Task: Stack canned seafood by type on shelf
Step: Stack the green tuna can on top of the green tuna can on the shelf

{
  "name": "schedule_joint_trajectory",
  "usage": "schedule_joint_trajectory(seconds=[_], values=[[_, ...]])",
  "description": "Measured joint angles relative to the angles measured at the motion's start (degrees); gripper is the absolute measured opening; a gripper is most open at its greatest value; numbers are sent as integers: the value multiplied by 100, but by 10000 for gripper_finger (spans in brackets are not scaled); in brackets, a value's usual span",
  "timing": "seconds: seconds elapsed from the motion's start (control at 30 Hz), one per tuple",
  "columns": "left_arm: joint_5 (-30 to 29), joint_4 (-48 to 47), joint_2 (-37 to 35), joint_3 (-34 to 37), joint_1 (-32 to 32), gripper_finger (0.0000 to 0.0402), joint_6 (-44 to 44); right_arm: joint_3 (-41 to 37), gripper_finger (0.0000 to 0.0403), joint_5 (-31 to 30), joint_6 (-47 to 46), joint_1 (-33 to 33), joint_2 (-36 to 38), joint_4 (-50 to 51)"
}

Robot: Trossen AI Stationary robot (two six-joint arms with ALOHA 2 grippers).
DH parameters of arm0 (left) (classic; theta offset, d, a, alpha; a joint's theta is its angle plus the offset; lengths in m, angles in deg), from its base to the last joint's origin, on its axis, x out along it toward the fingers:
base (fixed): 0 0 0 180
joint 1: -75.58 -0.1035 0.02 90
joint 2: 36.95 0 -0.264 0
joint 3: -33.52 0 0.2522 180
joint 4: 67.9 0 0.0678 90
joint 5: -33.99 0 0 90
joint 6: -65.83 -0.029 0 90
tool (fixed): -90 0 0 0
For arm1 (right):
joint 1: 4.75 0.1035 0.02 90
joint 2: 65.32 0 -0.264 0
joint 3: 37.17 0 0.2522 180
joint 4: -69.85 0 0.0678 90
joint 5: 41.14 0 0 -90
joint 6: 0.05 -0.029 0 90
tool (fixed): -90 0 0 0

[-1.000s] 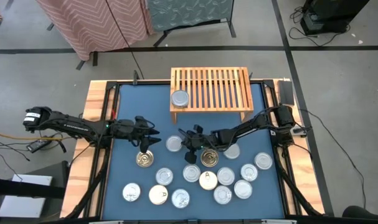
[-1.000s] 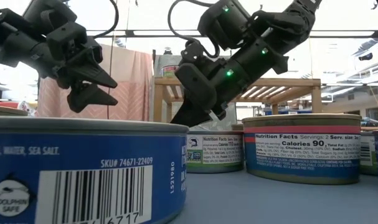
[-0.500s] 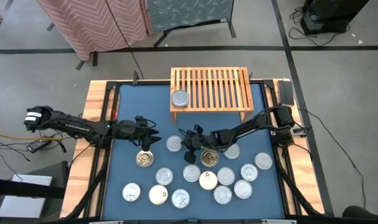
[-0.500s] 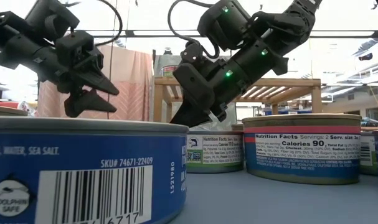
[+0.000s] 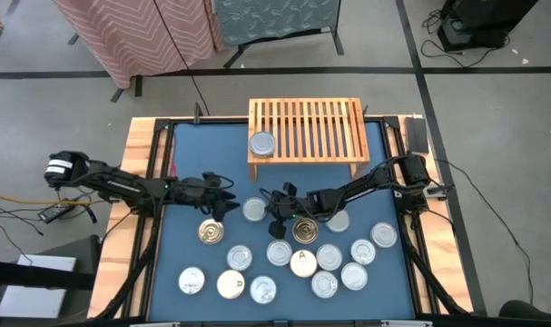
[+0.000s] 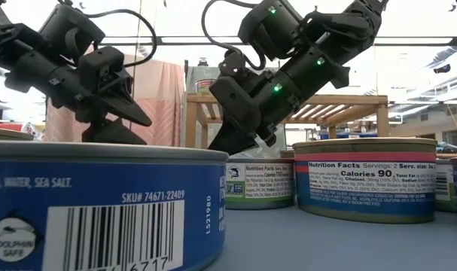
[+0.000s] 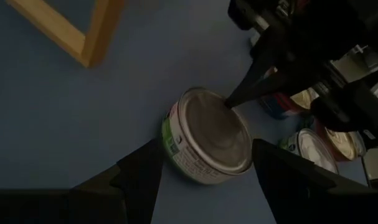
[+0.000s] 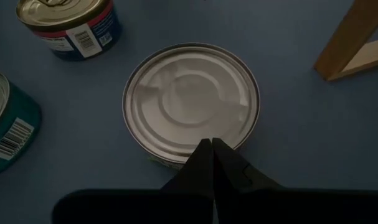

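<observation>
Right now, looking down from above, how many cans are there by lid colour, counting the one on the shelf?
Silver-topped cans: 12
Gold-topped cans: 2
Cream-topped cans: 2
Total: 16, with 1 silver-topped on the shelf and 15 on the table.

High view evenly bright; low view backlit by a glaring background; wrist views dim and shadowed.
</observation>
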Motion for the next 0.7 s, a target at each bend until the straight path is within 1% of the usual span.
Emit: schedule_joint_trajectory(seconds=[0.13,0.4,0.57,0.7], values=[[-25,21,139,0,0,250,411,-2,0,-16,2,0,-3,1],[-93,-50,593,0,0,250,2089,-11,0,-109,-42,5,-4,31],[-59,17,883,0,0,251,2584,-13,0,-123,-43,7,-4,39],[42,494,1050,-3,0,251,2830,-13,0,-126,-44,7,-4,39]])
